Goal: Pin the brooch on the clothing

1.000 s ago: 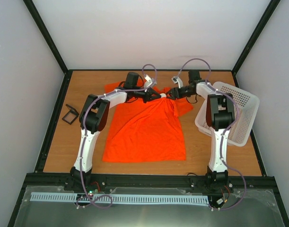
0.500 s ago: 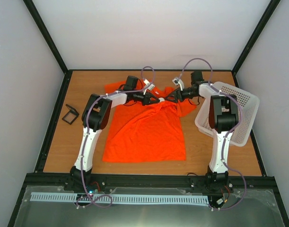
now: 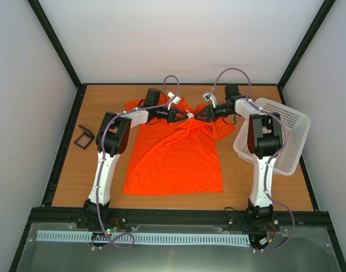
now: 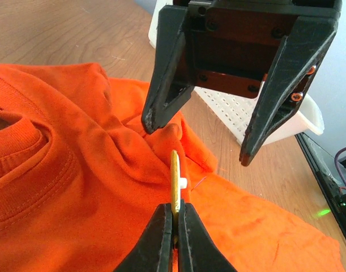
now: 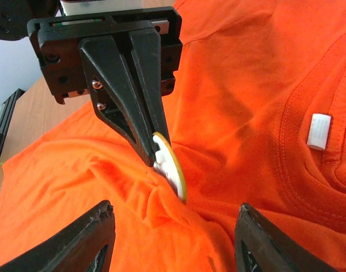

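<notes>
The orange clothing (image 3: 175, 161) lies spread on the table, with its neck end bunched up between the two arms. My left gripper (image 4: 175, 208) is shut on the brooch (image 4: 175, 178), a thin golden disc seen edge-on with a white stub on its back. The brooch (image 5: 173, 164) rests against a raised fold of the clothing (image 5: 150, 198). My right gripper (image 5: 174, 211) faces the left one, open, with its fingers on either side of that fold and touching nothing. From above, the left gripper (image 3: 186, 117) and the right gripper (image 3: 200, 117) meet tip to tip near the collar.
A white perforated basket (image 3: 289, 122) sits tilted at the right edge, beside the right arm. A small black square box (image 3: 84, 137) lies at the left on the wooden table (image 3: 71, 175). A white label (image 5: 318, 130) shows inside the collar.
Both wrists have shifted slightly over the collar area and stay tip to tip. The left gripper keeps its grip on the brooch. The right jaws have narrowed a little.
</notes>
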